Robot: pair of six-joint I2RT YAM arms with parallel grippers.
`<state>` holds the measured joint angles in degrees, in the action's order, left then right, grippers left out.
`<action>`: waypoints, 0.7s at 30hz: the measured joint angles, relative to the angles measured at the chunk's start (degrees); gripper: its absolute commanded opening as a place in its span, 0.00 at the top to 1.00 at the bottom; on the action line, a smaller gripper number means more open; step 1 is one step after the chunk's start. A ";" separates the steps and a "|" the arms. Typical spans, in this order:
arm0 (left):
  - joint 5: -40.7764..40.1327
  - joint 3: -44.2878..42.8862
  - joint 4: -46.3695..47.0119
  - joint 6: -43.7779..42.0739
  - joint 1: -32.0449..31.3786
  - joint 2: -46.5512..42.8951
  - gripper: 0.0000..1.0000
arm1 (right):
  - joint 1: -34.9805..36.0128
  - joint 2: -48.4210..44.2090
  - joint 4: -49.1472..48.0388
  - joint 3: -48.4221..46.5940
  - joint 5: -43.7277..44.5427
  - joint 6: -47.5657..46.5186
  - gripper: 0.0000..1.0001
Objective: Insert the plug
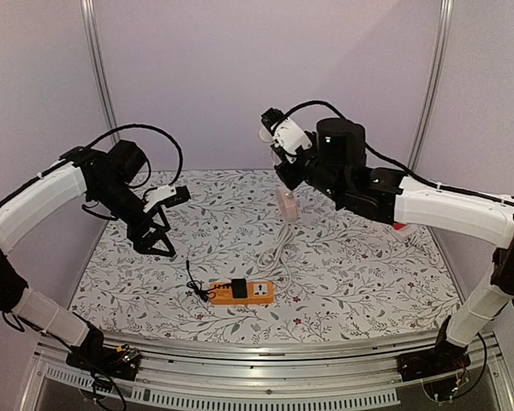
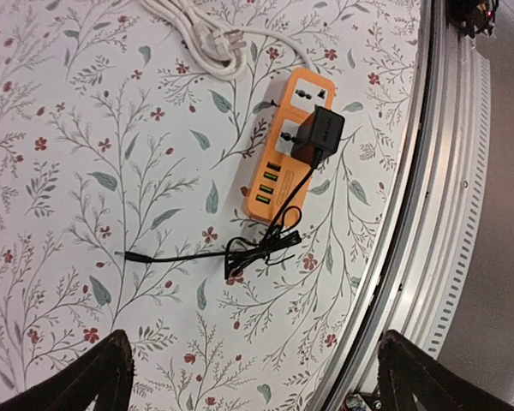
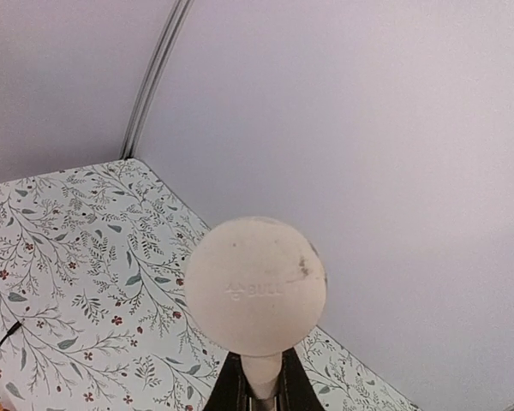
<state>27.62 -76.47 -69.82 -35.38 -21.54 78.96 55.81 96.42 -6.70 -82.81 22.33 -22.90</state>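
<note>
A black plug sits seated in the socket of the orange power strip, its thin black cord bundled beside the strip. On the cloth near the front lies the same strip with the plug on it. My left gripper hangs open above the cloth, away from the strip, and holds nothing; it also shows as the left gripper. My right gripper is raised high and shut on the stem of a round white object embossed "BULL".
A white cable runs from the strip into a coil at mid-table. Metal rails border the front edge. A small red item peeks from under the right arm. Purple walls enclose the back and sides.
</note>
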 measured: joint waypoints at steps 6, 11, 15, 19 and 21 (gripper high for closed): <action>-3.10 7.45 10.25 -1.36 -10.75 7.69 0.00 | 0.04 -20.72 6.43 10.05 7.91 7.87 1.00; -10.62 12.31 18.10 -3.98 -21.62 13.88 0.01 | 0.07 -33.38 15.50 19.52 12.55 19.23 1.00; -14.97 14.88 24.52 -5.62 -24.59 16.31 0.01 | 0.07 -37.40 22.73 28.09 13.44 28.74 1.00; -19.30 15.13 31.50 -5.97 -24.59 19.56 0.05 | 0.07 -37.70 28.33 33.59 12.74 36.17 1.00; -20.76 15.17 33.90 -5.75 -24.68 21.84 0.08 | 0.07 -37.70 29.38 33.92 12.09 38.80 1.00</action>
<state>6.85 -61.30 -35.92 -41.12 -46.22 100.79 55.88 58.72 22.68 -48.88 34.41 15.90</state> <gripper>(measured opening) 0.955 0.059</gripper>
